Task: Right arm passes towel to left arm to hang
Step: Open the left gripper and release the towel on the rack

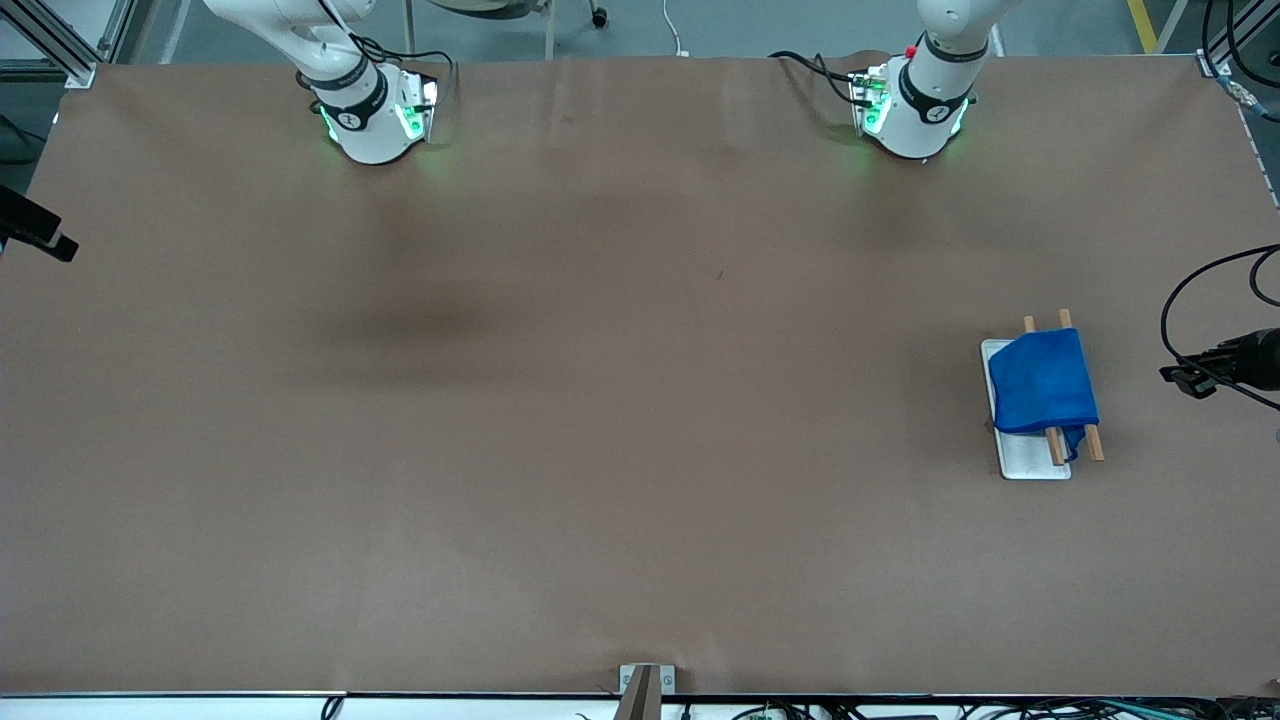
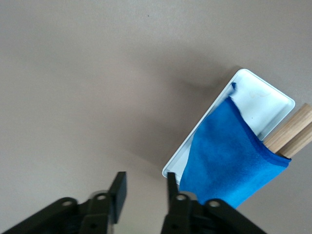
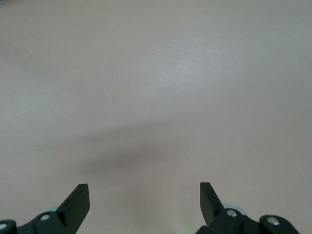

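The bright blue towel [image 1: 1040,385] hangs draped over two wooden dowels [image 1: 1093,440] of a small rack with a white base [image 1: 1030,462], at the left arm's end of the table. In the left wrist view the towel [image 2: 229,156] covers most of the white base [image 2: 258,97], and the dowel ends [image 2: 292,131] stick out past it. My left gripper [image 2: 146,176] is open and empty, up in the air beside the rack. My right gripper [image 3: 144,187] is open and empty over bare table. The right arm waits.
The brown table [image 1: 600,450] is bare around the rack. The two arm bases [image 1: 375,115] [image 1: 910,110] stand along the edge farthest from the front camera. Black parts with cables show at both side edges of the front view [image 1: 1225,365] [image 1: 30,230].
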Available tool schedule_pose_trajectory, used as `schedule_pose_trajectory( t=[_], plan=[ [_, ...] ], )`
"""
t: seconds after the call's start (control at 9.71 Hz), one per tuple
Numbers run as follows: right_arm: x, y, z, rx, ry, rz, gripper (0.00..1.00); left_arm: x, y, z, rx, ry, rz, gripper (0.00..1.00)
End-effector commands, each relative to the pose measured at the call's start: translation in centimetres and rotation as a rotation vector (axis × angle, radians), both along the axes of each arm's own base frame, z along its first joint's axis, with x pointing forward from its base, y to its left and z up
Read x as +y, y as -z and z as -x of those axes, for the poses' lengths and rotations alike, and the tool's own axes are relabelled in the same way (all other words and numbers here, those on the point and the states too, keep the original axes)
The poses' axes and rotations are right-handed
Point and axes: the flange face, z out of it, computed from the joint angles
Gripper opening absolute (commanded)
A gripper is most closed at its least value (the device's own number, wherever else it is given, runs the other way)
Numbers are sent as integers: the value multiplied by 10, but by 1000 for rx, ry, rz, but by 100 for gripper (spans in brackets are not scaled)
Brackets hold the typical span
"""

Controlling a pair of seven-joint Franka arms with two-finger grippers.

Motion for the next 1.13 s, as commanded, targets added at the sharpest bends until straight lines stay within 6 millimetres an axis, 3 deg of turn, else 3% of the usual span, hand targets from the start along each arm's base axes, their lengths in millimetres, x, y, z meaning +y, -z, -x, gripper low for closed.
schedule_pose_trajectory(
  t=[0.0, 0.21, 0.41, 0.72, 1.03],
  plan=[
    [-3, 1, 3, 1, -7, 16, 100, -3, -17, -12, -33, 61, -19, 100],
    [-3, 1, 4, -1, -7, 16, 100, -27, -60, -19, -59, 147, -1, 100],
    [-3, 1, 3, 1, -6, 16, 100, -67, -113, -19, -81, 204, 8, 100],
    [-3, 1, 3, 1, -6, 16, 100, -137, -183, -5, -136, 305, -20, 100],
    [-3, 1, 3, 1, -6, 16, 100, -183, -230, 13, -187, 356, -13, 100]
  ],
)
